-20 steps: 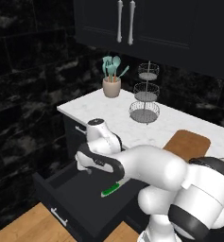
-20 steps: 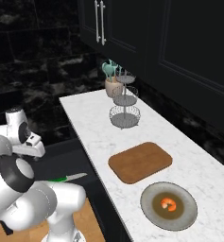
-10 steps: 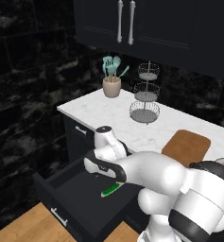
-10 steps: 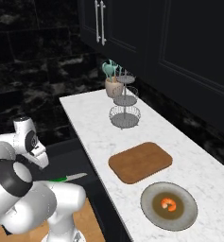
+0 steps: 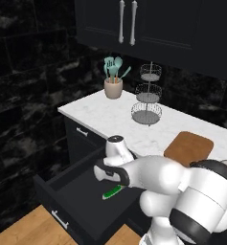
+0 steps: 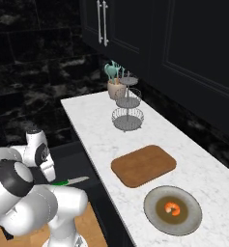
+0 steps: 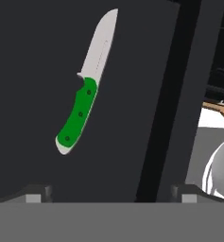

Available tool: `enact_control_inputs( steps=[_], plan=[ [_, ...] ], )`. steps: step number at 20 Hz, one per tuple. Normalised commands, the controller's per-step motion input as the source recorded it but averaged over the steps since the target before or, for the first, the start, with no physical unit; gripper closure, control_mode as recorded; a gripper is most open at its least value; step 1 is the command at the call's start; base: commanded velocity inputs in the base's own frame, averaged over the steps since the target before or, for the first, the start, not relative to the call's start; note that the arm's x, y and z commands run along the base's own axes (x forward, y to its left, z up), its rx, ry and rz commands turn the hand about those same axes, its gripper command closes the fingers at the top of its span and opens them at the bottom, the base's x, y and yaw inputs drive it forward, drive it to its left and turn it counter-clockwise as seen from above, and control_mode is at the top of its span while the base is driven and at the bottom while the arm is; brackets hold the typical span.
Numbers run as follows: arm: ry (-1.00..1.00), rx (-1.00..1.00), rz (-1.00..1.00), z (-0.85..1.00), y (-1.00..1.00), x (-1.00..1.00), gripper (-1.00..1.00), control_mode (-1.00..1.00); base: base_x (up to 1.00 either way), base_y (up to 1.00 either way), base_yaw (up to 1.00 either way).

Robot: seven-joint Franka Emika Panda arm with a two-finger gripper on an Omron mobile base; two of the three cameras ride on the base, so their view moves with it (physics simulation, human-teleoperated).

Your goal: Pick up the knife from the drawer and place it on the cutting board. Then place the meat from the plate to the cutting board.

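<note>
Hand view shows the small knife [image 7: 87,86] with bright green handle and short silver-grey blade lying flat on the floor of the wide, deep black drawer [image 7: 47,56], untouched. The two-finger gripper [image 7: 110,191] hovers above it with jaws spread wide and nothing between them; the knife lies left of the midline between the tips. In the left base view the drawer [image 5: 67,203] stands pulled out with the green handle [image 5: 112,192] visible under the white arm. The brown wooden rectangular cutting board [image 6: 143,165] is bare, and the small orange-red meat [image 6: 172,208] sits on the round olive-brown plate [image 6: 152,205] beside it.

Judgement: step in hand is the approach to the knife. Next move calls for centring over the handle, aligning the jaws across it, then descending to close.
</note>
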Motion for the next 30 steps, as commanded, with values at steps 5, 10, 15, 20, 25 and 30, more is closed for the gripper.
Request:
enact_control_inputs(
  steps=[5,10,15,20,25,30],
  plan=[
    [0.00,0.00,-0.06,-0.24,0.00,0.29,-1.00,-1.00,0.00,0.00,0.00],
    [0.00,0.00,0.00,-0.17,0.03,0.21,-1.00,-1.00,0.00,0.00,0.00],
    [-0.01,0.00,0.00,-0.16,0.04,0.10,-1.00,-1.00,0.00,0.00,0.00],
    [-0.05,-0.02,-0.01,-0.15,0.18,0.06,-1.00,-1.00,0.00,0.00,0.00],
    [-0.03,0.00,-0.03,-0.12,0.07,0.17,-1.00,-1.00,0.00,0.00,0.00],
    [-0.01,0.00,-0.01,-0.15,0.00,0.23,-1.00,-1.00,0.00,0.00,0.00]
  ],
)
